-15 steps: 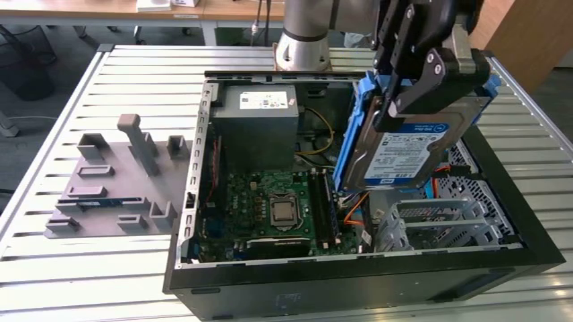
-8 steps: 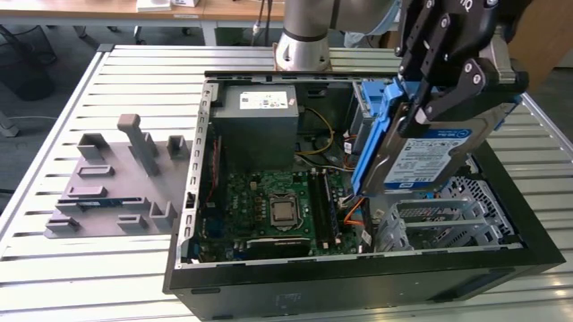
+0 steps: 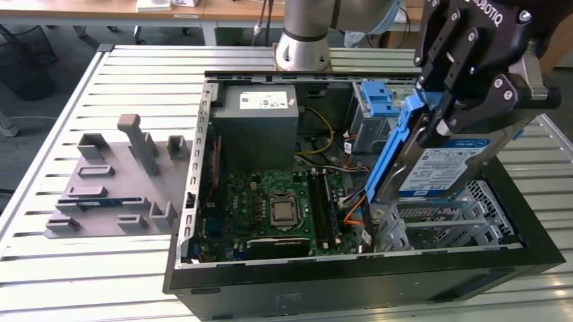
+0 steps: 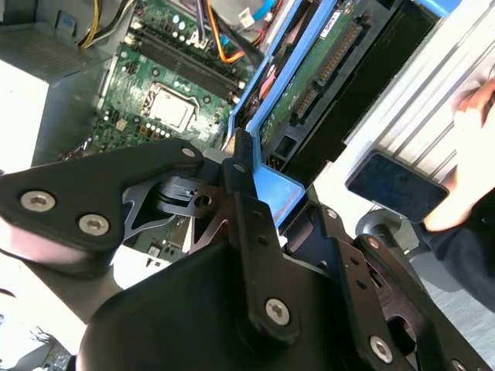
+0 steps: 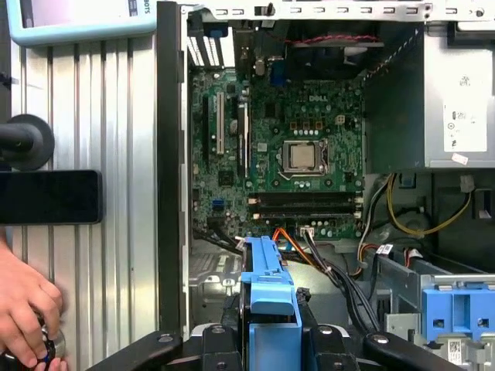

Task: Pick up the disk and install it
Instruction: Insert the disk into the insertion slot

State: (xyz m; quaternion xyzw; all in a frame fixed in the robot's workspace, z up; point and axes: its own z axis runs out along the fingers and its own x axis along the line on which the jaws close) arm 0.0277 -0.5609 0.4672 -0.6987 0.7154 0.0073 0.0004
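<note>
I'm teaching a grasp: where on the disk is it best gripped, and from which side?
Probably its upper end, from above, pinched across the thin blue bracket, as the gripper does: the disk stands nearly on edge over the open case, lower end free.

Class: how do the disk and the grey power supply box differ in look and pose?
The disk has a blue bracket; the power supply box is plain grey and larger. The disk is tilted on edge in the end effector; the box sits in the case. Both carry labels.
</note>
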